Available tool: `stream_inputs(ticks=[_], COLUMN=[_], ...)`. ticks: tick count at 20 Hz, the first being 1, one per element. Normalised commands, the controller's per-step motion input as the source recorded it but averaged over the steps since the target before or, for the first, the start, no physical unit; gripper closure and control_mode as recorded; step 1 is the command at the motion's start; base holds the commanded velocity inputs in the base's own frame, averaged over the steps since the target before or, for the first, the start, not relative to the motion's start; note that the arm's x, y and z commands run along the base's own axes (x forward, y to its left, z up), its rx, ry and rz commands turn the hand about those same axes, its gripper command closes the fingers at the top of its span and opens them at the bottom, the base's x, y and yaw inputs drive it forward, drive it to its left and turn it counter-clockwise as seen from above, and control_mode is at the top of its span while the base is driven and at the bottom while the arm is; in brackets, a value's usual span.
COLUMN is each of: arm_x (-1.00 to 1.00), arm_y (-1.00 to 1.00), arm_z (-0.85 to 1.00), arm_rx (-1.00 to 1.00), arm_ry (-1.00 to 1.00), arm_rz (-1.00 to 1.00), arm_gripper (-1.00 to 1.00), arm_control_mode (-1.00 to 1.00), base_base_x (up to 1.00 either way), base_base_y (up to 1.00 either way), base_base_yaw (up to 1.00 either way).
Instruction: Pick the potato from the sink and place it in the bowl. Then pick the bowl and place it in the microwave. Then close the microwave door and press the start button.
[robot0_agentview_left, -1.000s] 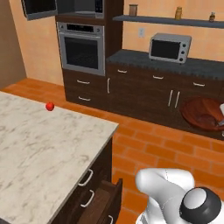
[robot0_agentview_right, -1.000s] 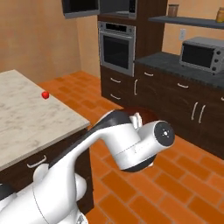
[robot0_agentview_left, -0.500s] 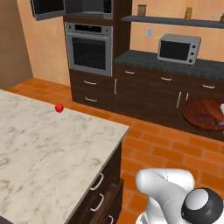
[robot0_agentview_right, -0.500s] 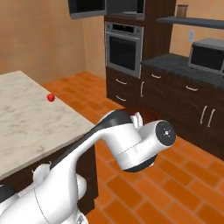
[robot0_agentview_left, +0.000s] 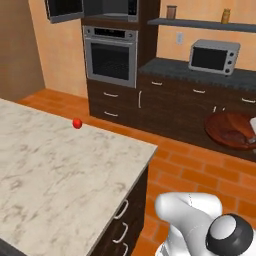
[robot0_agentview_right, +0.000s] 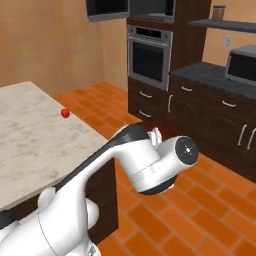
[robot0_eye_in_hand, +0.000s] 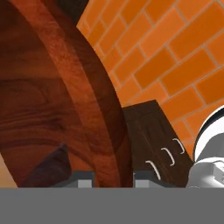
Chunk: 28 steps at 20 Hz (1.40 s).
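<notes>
The reddish-brown wooden bowl (robot0_agentview_left: 227, 129) hangs at the right of the left base view, above the brick floor. My gripper (robot0_eye_in_hand: 113, 176) is shut on its rim, and the bowl (robot0_eye_in_hand: 52, 87) takes up the left half of the hand view. A dark lump low inside the bowl looks like the potato (robot0_eye_in_hand: 50, 168). The microwave (robot0_agentview_left: 111, 8) sits high in the dark cabinets above the wall oven, and its black glass door (robot0_agentview_left: 65, 9) is swung open to the left. The microwave (robot0_agentview_right: 152, 7) also appears at the top of the right base view. The sink is out of view.
A marble island counter (robot0_agentview_left: 55, 175) with a small red ball (robot0_agentview_left: 77, 123) lies to the left, drawers on its side. A wall oven (robot0_agentview_left: 111, 60) stands below the microwave. A small silver toaster oven (robot0_agentview_left: 212, 56) rests on the dark counter at the right. Orange brick floor lies between.
The whole picture has shifted: the base has turned slightly, bringing the oven wall more central. The bowl stays in my gripper at the same spot in the view.
</notes>
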Motion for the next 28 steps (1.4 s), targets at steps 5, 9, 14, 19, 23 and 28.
stream_inputs(ticks=[5,9,14,19,23,28], arm_x=[0.00,0.00,0.00,0.00,0.00,0.00], arm_y=[0.00,0.00,0.00,0.00,0.00,0.00], arm_z=[0.00,0.00,0.00,0.00,0.00,0.00], arm_rx=[0.00,0.00,0.00,0.00,0.00,0.00], arm_ry=[0.00,0.00,0.00,0.00,0.00,0.00], arm_rz=[0.00,0.00,0.00,0.00,0.00,0.00], arm_gripper=[1.00,1.00,1.00,1.00,1.00,1.00], arm_control_mode=[1.00,1.00,1.00,1.00,1.00,1.00], base_base_x=[-0.97,-0.09,0.96,1.00,1.00,1.00], base_base_y=[0.34,-0.82,-0.71,-0.24,-0.07,-0.14], base_base_yaw=[0.11,0.00,0.00,0.01,0.05,0.08])
